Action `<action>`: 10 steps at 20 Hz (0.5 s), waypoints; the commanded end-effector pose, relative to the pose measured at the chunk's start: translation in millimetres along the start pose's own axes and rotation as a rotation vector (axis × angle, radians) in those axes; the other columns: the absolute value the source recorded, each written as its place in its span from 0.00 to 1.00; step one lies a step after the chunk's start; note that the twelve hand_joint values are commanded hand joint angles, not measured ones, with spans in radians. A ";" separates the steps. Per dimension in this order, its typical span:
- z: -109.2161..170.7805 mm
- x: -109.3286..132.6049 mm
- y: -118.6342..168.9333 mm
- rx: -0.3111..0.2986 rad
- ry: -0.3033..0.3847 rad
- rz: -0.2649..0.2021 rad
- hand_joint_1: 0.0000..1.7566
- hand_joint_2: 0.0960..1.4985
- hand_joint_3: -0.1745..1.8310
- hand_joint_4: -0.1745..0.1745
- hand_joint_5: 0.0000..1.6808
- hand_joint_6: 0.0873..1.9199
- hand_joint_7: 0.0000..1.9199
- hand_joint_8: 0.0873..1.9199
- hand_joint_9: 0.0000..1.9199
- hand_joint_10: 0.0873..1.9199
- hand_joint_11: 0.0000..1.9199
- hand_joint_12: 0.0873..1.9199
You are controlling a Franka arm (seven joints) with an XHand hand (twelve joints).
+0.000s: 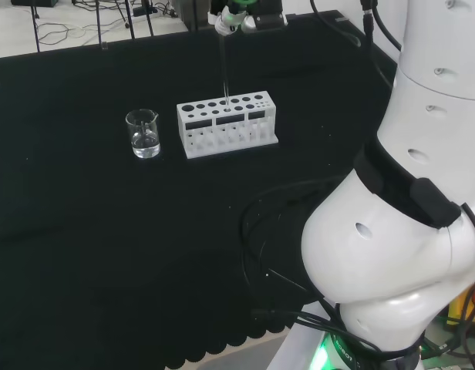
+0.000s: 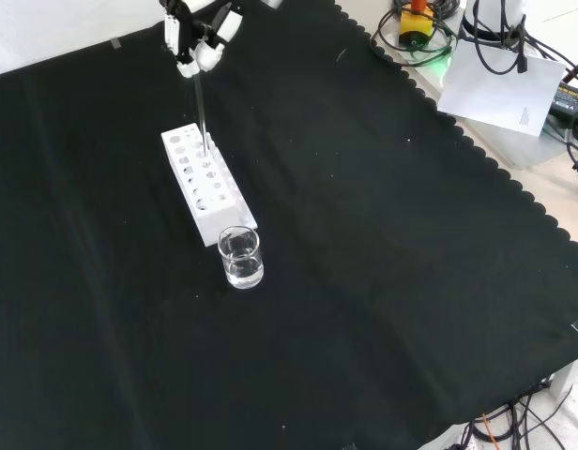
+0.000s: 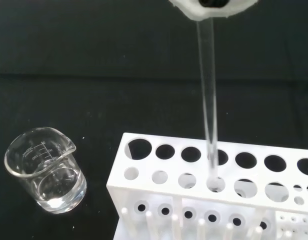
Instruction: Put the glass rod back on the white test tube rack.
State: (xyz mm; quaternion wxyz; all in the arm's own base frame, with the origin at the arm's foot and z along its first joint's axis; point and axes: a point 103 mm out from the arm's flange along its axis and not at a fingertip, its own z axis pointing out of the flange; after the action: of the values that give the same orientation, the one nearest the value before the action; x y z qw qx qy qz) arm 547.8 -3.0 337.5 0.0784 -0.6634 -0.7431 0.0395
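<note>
Front view, rack as landmark: beaker (image 2: 241, 257) with clear liquid sits just off the near end of the white test tube rack (image 2: 206, 194), apart from it. Glass rod (image 2: 202, 112) stands close to upright, lower tip in one of the rack's holes, about mid-length; wrist view shows the tip (image 3: 213, 182) inside a hole of the smaller-hole row. Above the rack's far end, the hand (image 2: 197, 42) has its fingers curled in, pinching the rod's top; rod hangs straight below the fingertips.
</note>
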 end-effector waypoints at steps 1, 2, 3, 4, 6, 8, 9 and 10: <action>-2.0 -2.7 3.1 -0.002 -0.006 0.004 0.70 0.70 0.00 0.00 0.73 0.30 0.77 0.56 0.92 0.36 0.92 0.33; -1.2 -3.2 3.6 -0.003 -0.002 0.006 0.70 0.70 0.00 0.00 0.73 0.30 0.77 0.56 0.92 0.36 0.92 0.33; 1.4 -3.6 3.9 0.004 0.002 0.009 0.70 0.70 0.00 0.00 0.73 0.30 0.77 0.56 0.92 0.36 0.92 0.33; 3.7 -3.8 4.1 0.007 0.003 0.009 0.70 0.70 0.00 0.00 0.73 0.30 0.77 0.56 0.92 0.36 0.92 0.33; 10.4 -4.2 4.1 0.018 0.011 0.010 0.70 0.70 0.00 0.00 0.73 0.30 0.77 0.56 0.92 0.36 0.92 0.33; 18.9 -5.7 3.7 0.031 0.017 0.014 0.70 0.70 0.00 0.00 0.73 0.30 0.77 0.56 0.92 0.36 0.92 0.33; 24.8 -7.1 3.5 0.039 0.019 0.016 0.70 0.70 0.00 0.00 0.73 0.30 0.77 0.56 0.92 0.36 0.92 0.33; 28.7 -8.3 3.4 0.044 0.025 0.019 0.70 0.70 0.00 0.00 0.73 0.30 0.77 0.56 0.92 0.36 0.92 0.33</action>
State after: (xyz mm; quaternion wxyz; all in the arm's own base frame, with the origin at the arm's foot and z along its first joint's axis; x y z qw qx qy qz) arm 550.4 -6.4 324.2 0.0893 -0.6667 -0.7386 0.0448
